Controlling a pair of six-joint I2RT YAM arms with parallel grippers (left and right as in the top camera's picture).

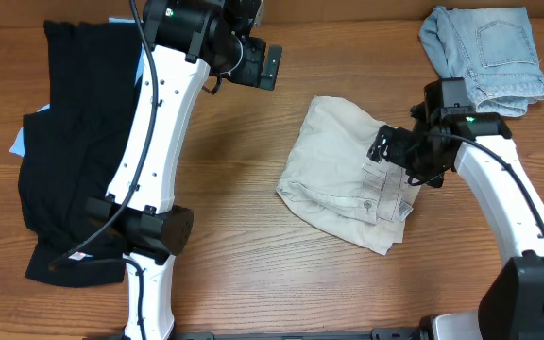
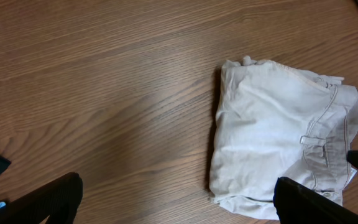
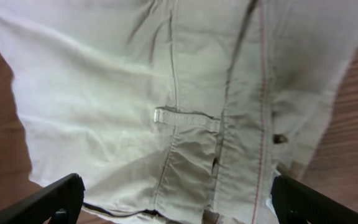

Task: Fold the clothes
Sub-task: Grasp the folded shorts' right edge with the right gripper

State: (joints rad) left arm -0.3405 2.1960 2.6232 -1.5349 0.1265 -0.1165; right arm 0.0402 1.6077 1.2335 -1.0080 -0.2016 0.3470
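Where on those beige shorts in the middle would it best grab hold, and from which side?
Probably the waistband of the shorts, on the side under the right tool, coming straight down from above. The shorts lie flat and folded, so an edge is what the open tool can pinch, and that stitched band looks firmest.

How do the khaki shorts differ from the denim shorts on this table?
Colour: the khaki shorts are beige, the denim shorts are pale blue. Place: the khaki shorts lie near the middle of the table, the denim shorts at its far right corner. State: the right claw hangs open over the khaki shorts' waistband; no claw is near the denim shorts. Both lie as compact bundles on the wood.
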